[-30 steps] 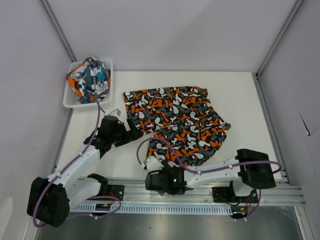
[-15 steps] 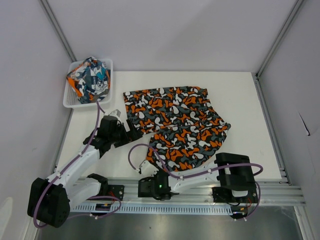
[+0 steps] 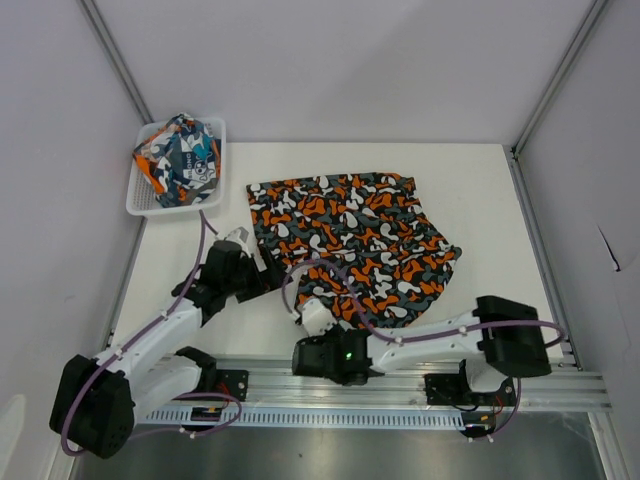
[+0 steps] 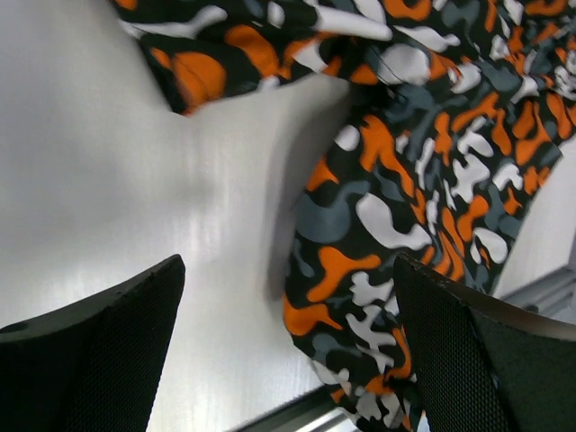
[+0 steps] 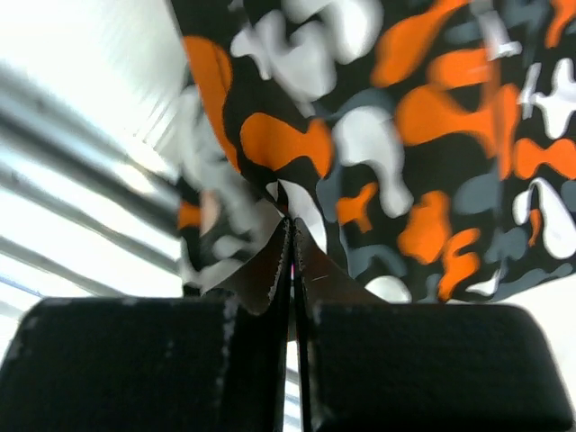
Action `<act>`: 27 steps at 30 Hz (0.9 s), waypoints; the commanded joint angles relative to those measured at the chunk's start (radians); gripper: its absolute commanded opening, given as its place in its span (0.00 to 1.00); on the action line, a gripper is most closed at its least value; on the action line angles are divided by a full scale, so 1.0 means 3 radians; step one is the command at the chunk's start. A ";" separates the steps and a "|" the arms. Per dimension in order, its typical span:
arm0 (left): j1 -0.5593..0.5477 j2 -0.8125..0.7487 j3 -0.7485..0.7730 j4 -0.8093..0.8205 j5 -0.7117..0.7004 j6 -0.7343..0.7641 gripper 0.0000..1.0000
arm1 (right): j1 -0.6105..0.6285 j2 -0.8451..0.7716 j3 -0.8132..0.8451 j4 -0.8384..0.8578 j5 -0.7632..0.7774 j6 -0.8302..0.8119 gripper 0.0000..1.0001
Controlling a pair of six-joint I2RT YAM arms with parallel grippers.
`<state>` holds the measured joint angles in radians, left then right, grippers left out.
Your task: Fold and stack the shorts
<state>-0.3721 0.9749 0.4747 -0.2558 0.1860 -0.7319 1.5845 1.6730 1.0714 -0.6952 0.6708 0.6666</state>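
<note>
left gripper (image 4: 286, 297): jaws wide, over tabletop (image 4: 108, 162) beside camouflage shorts (image 3: 350, 235) | right gripper (image 5: 291, 236): jaws pinched on their near edge (fabric tented) | printed shorts (image 3: 183, 158) in basket (image 3: 140, 205)

This looks like a robot laboratory, a closed test cell. A white table (image 3: 480, 190) stands between plain pale walls (image 3: 350, 70) with metal frame bars (image 3: 113, 55), and two robot arms (image 3: 160, 335) are bolted to a metal rail (image 3: 260, 385) at its near edge.
</note>
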 commanded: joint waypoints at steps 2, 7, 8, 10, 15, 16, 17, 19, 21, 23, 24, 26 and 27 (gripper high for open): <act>-0.0293 -0.0176 -0.0069 0.0361 -0.0114 -0.0362 0.98 | -0.0326 -0.0580 -0.0349 0.0624 -0.0087 0.0104 0.00; -0.0431 -0.0422 -0.0411 0.0837 -0.0149 -0.0577 0.98 | -0.0664 -0.1010 -0.0708 0.1023 -0.0471 -0.0003 0.00; -0.0457 -0.0473 -0.0412 0.0837 -0.0175 -0.0562 0.98 | -0.0745 -0.1026 -0.0718 0.1039 -0.0533 -0.0018 0.00; -0.0508 -0.0488 -0.0401 0.0903 -0.0180 -0.0531 0.98 | -0.0812 -0.1031 -0.0718 0.1039 -0.0574 -0.0054 0.00; -0.0743 -0.0391 -0.0329 0.0944 -0.0139 -0.0618 0.98 | -0.0960 -0.1000 -0.0703 0.1065 -0.0651 -0.0105 0.00; -0.0794 -0.0391 -0.0345 0.0965 -0.0175 -0.0654 0.98 | -0.0976 -0.1000 -0.0703 0.1080 -0.0646 -0.0100 0.00; -0.0855 -0.0386 -0.0350 0.0980 -0.0205 -0.0689 0.98 | -0.0991 -0.1000 -0.0703 0.1090 -0.0656 -0.0105 0.00; -0.1004 -0.0381 -0.0381 0.1031 -0.0251 -0.0797 0.98 | -0.1032 -0.1015 -0.0708 0.1111 -0.0666 -0.0110 0.00; -0.1096 -0.0376 -0.0396 0.1032 -0.0272 -0.0899 0.99 | -0.1063 -0.1031 -0.0708 0.1111 -0.0676 -0.0100 0.00; -0.1127 -0.0386 -0.0437 0.1042 -0.0292 -0.0945 0.99 | -0.1094 -0.1036 -0.0708 0.1126 -0.0677 -0.0095 0.00; -0.1147 -0.0391 -0.0457 0.1077 -0.0298 -0.0991 0.99 | -0.1094 -0.1041 -0.0718 0.1131 -0.0677 -0.0090 0.00; -0.1158 -0.0422 -0.0529 0.1128 -0.0267 -0.1068 0.99 | -0.1109 -0.1051 -0.0733 0.1172 -0.0671 -0.0080 0.00; -0.1158 -0.0432 -0.0529 0.1124 -0.0257 -0.1099 0.99 | -0.1109 -0.1056 -0.0749 0.1177 -0.0661 -0.0075 0.00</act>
<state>-0.7120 0.8600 0.3397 0.0341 0.1242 -0.9989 1.2572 1.3842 0.8558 -0.3824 0.4610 0.6495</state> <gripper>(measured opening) 0.987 0.003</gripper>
